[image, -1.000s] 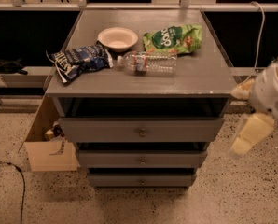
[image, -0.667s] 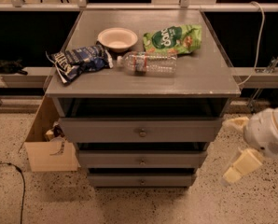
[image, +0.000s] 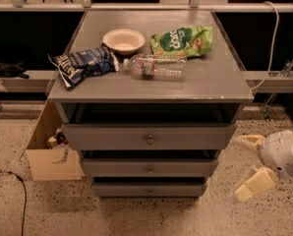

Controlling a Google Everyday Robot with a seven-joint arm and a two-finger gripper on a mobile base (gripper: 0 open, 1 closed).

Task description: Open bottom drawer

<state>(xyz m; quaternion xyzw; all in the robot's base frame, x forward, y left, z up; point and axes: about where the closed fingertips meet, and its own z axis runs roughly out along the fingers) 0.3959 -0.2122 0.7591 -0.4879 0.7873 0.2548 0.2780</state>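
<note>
A pale speckled terrazzo floor (image: 136, 218) spreads under a grey wooden cabinet (image: 210, 77) in dim, warm light. Behind it lies a dark recess, crossed by a low grey ledge (image: 18, 76) and, higher up, a pale horizontal rail (image: 48, 7). An open brown cardboard box (image: 53, 163) stands on the floor against the cabinet's left side, with a thin black cable (image: 19, 193) nearby. A white cable (image: 273, 43) hangs at the right. The cream gripper (image: 239, 167) hovers low, right of the cabinet, fingers apart

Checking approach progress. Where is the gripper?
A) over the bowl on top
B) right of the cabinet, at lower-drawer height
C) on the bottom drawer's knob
B: the gripper sits open to the right of the cabinet, well off the knob of the bottom drawer.
</note>
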